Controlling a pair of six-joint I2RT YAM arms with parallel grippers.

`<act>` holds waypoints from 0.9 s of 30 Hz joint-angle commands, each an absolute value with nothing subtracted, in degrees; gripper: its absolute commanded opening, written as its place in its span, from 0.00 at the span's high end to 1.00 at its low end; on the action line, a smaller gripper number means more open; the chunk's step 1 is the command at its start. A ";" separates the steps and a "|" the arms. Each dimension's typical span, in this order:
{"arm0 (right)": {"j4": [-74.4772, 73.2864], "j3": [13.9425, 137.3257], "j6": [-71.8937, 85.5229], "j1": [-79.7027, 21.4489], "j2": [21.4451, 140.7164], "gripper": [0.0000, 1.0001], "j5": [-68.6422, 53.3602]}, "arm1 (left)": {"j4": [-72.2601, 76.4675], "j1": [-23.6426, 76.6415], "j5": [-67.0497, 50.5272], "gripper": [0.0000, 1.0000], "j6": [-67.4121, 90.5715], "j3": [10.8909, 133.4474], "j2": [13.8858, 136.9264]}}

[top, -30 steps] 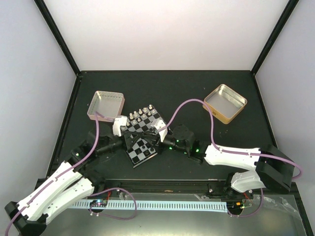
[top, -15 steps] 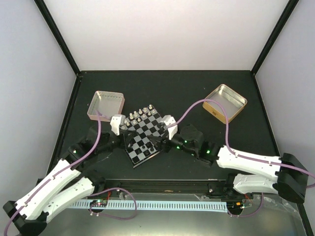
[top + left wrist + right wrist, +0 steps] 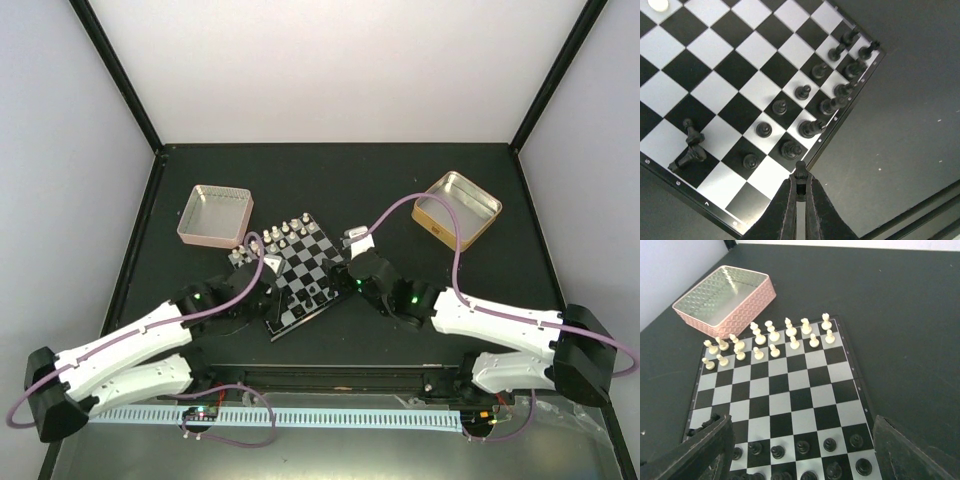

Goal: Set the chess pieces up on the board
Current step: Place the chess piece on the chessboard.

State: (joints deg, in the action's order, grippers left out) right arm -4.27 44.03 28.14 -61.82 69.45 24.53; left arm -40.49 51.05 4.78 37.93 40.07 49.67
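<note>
The chess pieces (image 3: 774,335) stand almost all in place on the board (image 3: 790,401). The board lies turned cornerwise a little left of the middle of the desk (image 3: 400,170), between the pink tin (image 3: 742,315) toward the far left corner and the gold tin (image 3: 441,228) toward the far right. The pale men fill the two rows next to the pink tin, and the black men line the two rows on the opposite side.

The exception is by the board's left edge, in front of the black rows, a few squares up from the corner nearest the desk's near edge. There sits a leaning black piece (image 3: 692,136). Just beside it, touching or nearly so, is what looks like a toppled black piece (image 3: 687,158), its long axis running roughly across the left wrist view. I judge these two are what remains to be righted.

The left pincer (image 3: 800,176) hangs over the board's rim beside the black back row, fingers closed on a black piece, its tip showing between them. The stray pair lies to the left in its view, past the corner, along the board's adjoining side.

The right pincer (image 3: 802,421) hovers over the black side, fingers spread wide and empty. The pair shows only at the left margin of its view.

From above, the left arm covers that edge, so it seems the nearer. It would have to set down its piece and close across the toppled piece's long axis, not along it.
</note>
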 commanded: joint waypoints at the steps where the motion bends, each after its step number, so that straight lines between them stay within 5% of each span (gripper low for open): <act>1: -6.10 44.85 32.33 -61.31 70.02 0.23 28.02 | -41.43 54.93 11.35 0.98 42.31 38.96 51.93; 27: -7.73 44.61 34.54 -60.21 72.01 0.21 28.60 | -23.28 61.61 18.71 0.98 46.91 23.98 55.95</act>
State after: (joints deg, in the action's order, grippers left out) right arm -7.40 44.03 33.56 -60.60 71.35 26.83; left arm -25.82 61.21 16.47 45.76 24.62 55.64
